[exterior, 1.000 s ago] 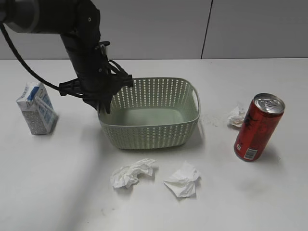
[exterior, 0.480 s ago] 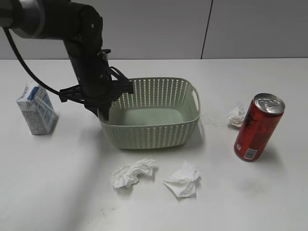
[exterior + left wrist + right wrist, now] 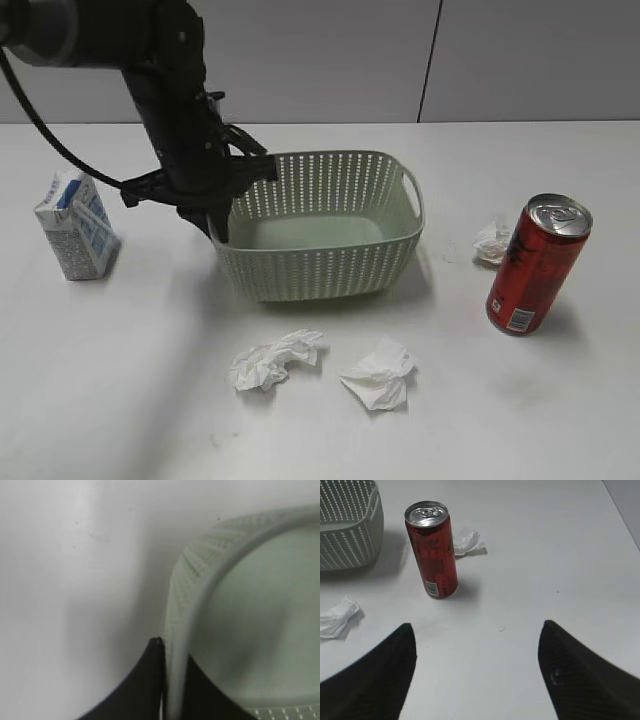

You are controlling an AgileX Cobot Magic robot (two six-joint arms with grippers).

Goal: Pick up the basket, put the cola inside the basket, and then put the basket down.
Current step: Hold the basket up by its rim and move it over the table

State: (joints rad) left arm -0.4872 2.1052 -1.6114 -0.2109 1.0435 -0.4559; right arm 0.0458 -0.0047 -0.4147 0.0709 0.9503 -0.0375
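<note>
Your left hand (image 3: 218, 212) pinches the left wall of the pale green perforated plastic basket (image 3: 320, 226), which tilts, its right end up off the white table (image 3: 120, 380). The tall red metal cola can (image 3: 431, 549) stands upright, well right of the basket. Right hand (image 3: 477, 666): spread wide, empty, can ahead and slightly left, nearer this arm.

Basket (image 3: 200, 610) blurred, cropped right and bottom in left wrist view. Left gripper (image 3: 218, 215) fingertips hidden behind rim, exterior view.
</note>
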